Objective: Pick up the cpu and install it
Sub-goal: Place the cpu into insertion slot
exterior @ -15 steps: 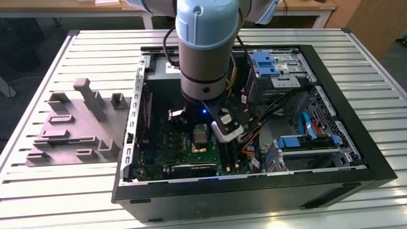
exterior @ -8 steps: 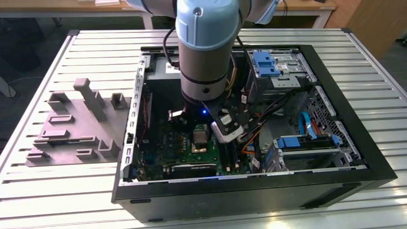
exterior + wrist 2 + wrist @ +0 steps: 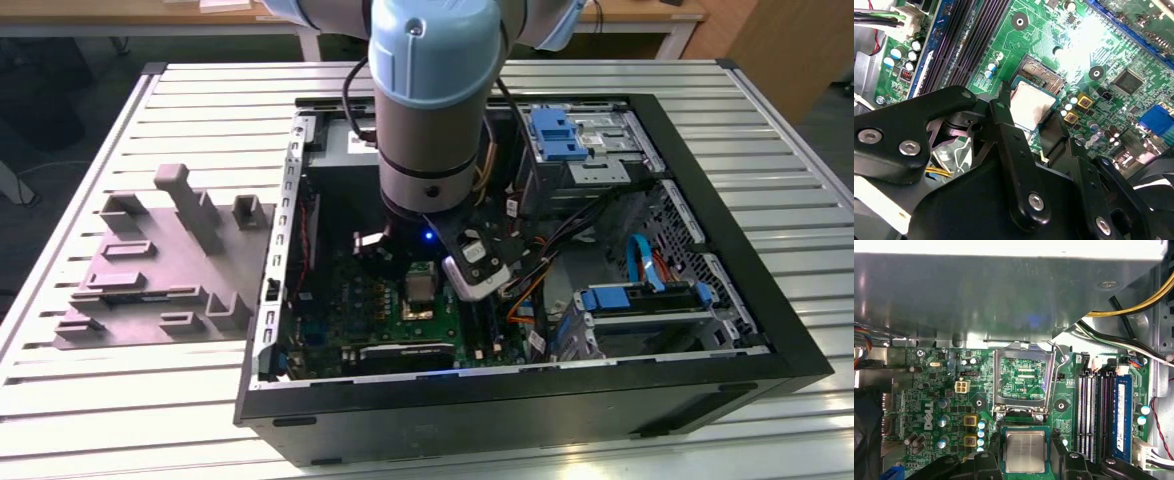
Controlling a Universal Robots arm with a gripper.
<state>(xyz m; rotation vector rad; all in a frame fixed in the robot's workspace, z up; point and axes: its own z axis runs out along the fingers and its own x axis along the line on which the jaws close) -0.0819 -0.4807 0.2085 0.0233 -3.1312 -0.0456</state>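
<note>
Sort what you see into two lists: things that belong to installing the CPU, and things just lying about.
Job in hand:
cpu, between the gripper's fingers
gripper
socket, open
motherboard

Just lying about:
grey tray, outside the case
memory slots
blue drive bracket
</note>
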